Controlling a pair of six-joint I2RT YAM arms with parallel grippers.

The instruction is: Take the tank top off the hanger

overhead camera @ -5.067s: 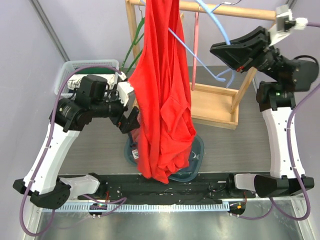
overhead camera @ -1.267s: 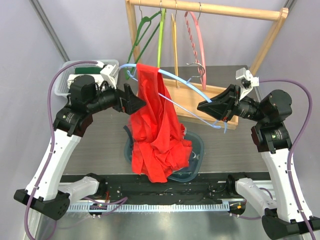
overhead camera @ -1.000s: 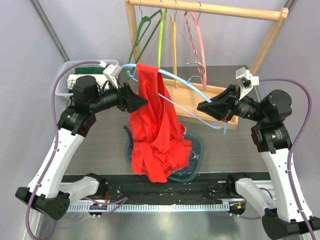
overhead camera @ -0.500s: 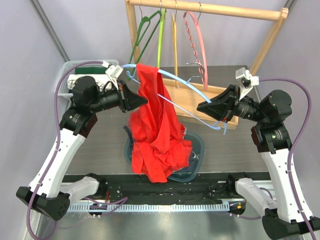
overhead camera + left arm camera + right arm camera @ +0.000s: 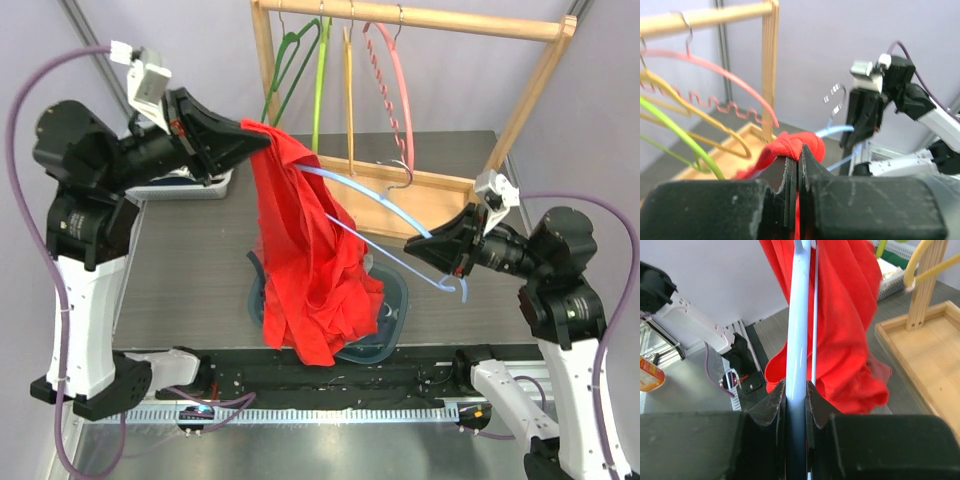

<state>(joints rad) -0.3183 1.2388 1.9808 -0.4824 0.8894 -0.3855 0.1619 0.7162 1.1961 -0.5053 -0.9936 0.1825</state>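
The red tank top [image 5: 310, 260] hangs in the middle of the top view, its lower folds resting in a dark basin. My left gripper [image 5: 262, 135] is raised high at the left, shut on a bunch of the top's upper edge [image 5: 790, 145]. The light blue hanger [image 5: 390, 215] still runs through the fabric and slopes down to the right. My right gripper [image 5: 440, 245] is shut on that hanger's arm [image 5: 799, 330]. In the right wrist view the tank top [image 5: 845, 315] drapes beside the bar. The hanger's left end is hidden inside the cloth.
A wooden rack [image 5: 400, 17] at the back carries green [image 5: 290, 70], lime [image 5: 320, 80], yellow [image 5: 350, 90] and pink [image 5: 385, 80] hangers; its base frame [image 5: 420, 195] lies behind the blue hanger. The dark basin [image 5: 395, 300] sits front centre. A white basket [image 5: 190, 185] is at the left.
My left gripper closed on the tank top's upper edge and rose almost straight up, stretching the fabric. My right gripper drew the hanger down and towards the front.
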